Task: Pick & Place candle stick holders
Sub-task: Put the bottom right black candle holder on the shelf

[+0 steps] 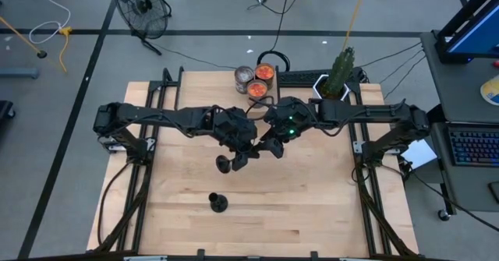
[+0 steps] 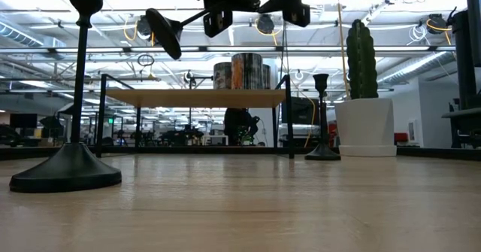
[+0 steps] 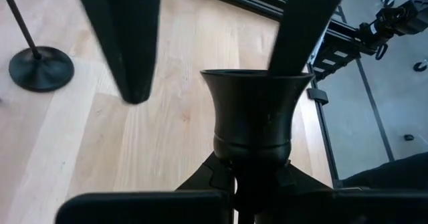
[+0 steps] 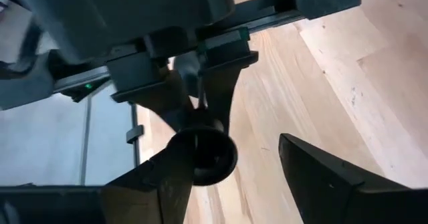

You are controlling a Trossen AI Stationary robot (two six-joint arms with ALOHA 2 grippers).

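My left gripper [image 1: 243, 150] is above the table's middle, shut on a black candle stick holder [image 2: 171, 28]. The holder's round base [image 1: 224, 164] sticks out toward the near side. My right gripper [image 4: 254, 177] faces it, open, with its fingers either side of the holder's cup top [image 4: 200, 154]. One finger [image 4: 164, 184] is close beside the cup; whether they touch I cannot tell. A second holder [image 1: 217, 203] stands on its base near the front. A third [image 2: 322, 116] stands upright farther back. My left gripper pinches the holder's thin stem just below the cup [image 3: 253, 167] between its two fingers [image 3: 147, 207]. The holder is lifted clear of the table and tilted far over. Its base [image 2: 161, 32] is out to one side and its cup points toward my right gripper.
Three glass jars [image 1: 253, 78] with orange and grey contents stand at the far edge. A potted cactus [image 1: 339, 72] and a black keyboard-like thing [image 1: 300, 78] stand to their right. Bare wood [image 1: 312, 206] lies near the front right.
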